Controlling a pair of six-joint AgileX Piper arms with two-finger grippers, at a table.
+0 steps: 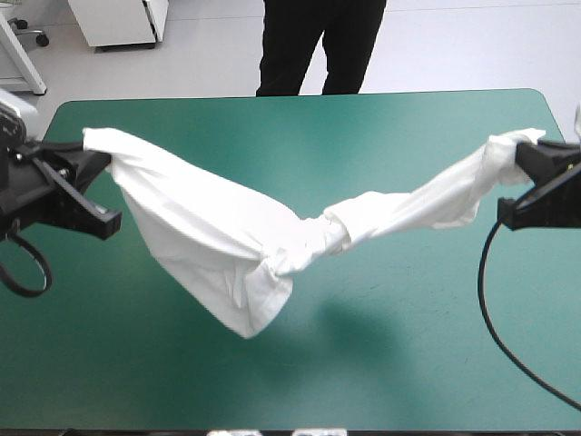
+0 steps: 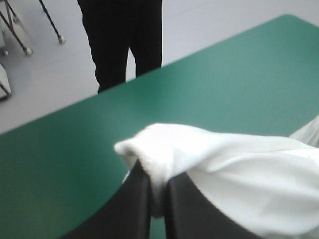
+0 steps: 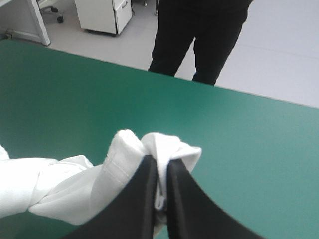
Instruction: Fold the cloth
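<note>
Closest to the near edge of the table with the teal-green cover (image 1: 399, 372): the lowest sagging lobe of the white short-sleeved cotton T-shirt (image 1: 209, 227), seemingly hanging clear of the cover. Strung up between both arms over the middle of the table, presumably for straightening under its own weight before being laid flat.

Further along, wrung into a tight rope at mid-span, wide on the left half and narrow on the right. Judged not yet open enough to fold, and likely in need of untwisting or a fresh grasp.

At the left end, clamped in the left gripper (image 2: 158, 174), black fin-shaped fingers pressed nearly together on a bunched fold. At the right end, likewise nipped by the right gripper (image 3: 162, 164), fingers all but meeting on a wad with a stitched hem.

Beyond both, bare cover out to the far edge.
</note>
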